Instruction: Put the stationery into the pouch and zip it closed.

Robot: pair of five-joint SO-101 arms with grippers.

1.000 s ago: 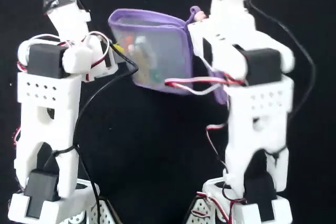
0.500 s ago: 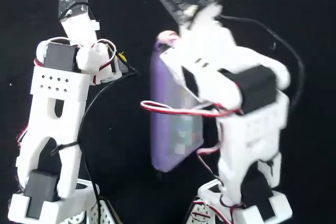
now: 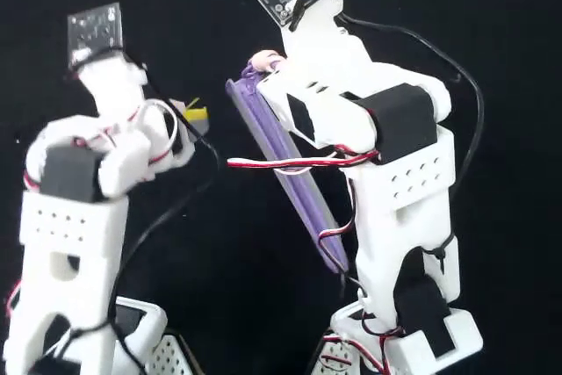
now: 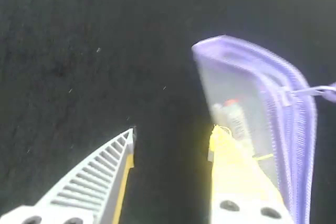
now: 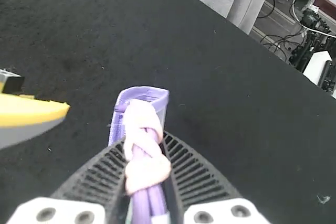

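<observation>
Pouch [image 3: 283, 157]: purple woven cloth edging, ribbed zipper tape; side panel translucent, faintly glossy plastic. Pull at the pouch's top: pink braided cord [image 5: 140, 157], soft, matt. Tablecloth [image 3: 219, 252] under the pouch: black matt fabric, lint-flecked. Left gripper [image 4: 172, 135] beside the pouch: white matt plastic, ridged, with smooth yellow facing. Right gripper [image 5: 144, 145] at the pouch's edge: ribbed plastic. Cables [image 3: 290, 162] crossing the pouch: glossy insulation.

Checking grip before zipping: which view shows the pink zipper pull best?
The right wrist view: the pink zipper pull sits centred, pinched by the jaws of the right gripper. The high view shows a bit of it atop the pouch; the left wrist view shows the pouch's side, pull unclear.
</observation>
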